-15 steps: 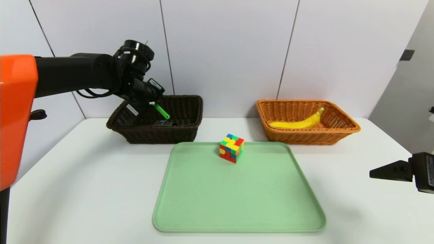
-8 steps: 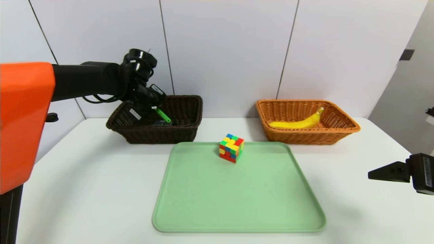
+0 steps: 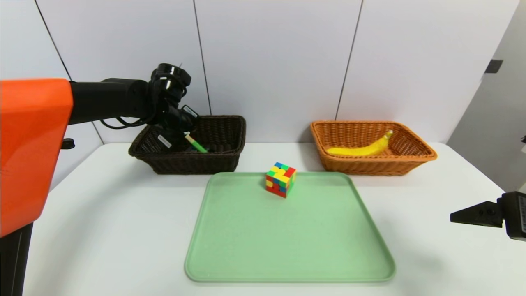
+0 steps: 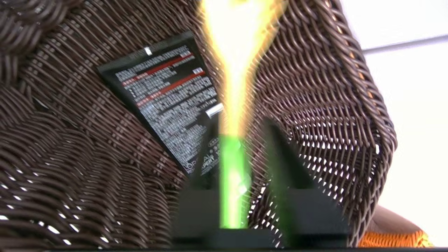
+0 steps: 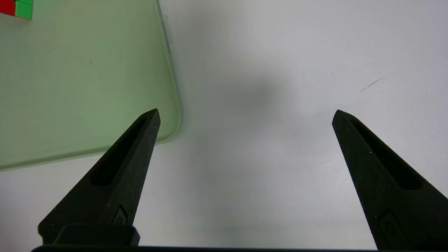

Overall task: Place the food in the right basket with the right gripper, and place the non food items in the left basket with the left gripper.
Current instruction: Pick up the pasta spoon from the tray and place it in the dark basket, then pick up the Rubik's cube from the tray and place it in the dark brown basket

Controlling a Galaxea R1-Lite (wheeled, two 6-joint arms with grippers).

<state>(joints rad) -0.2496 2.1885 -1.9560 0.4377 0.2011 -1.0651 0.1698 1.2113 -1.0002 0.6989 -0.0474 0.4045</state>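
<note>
Low over the dark brown left basket (image 3: 197, 163), my left gripper (image 3: 183, 135) stands open inside it. In the left wrist view the left gripper (image 4: 239, 122) has the wooden fork with the green handle (image 4: 232, 175) lying against one finger, with a gap to the other. The fork (image 3: 196, 145) slants down into the basket, over the black L'Oreal tube (image 4: 168, 94) on the basket floor (image 4: 70, 157). The puzzle cube (image 3: 280, 179) stands on the green tray (image 3: 287, 242). The banana (image 3: 361, 149) lies in the orange-tan right basket (image 3: 370, 167). My right gripper (image 3: 452, 216) hangs open and empty at the table's right edge.
The right wrist view has the right gripper (image 5: 245, 113) over bare white table beside the tray's corner (image 5: 70, 87), with a corner of the cube (image 5: 15, 7) far off. A white panelled wall stands behind both baskets.
My left gripper has sunk lower into the dark basket and its fingers have parted from the fork, whose handle has tipped downward. The right gripper has drifted slightly lower and to the right.
</note>
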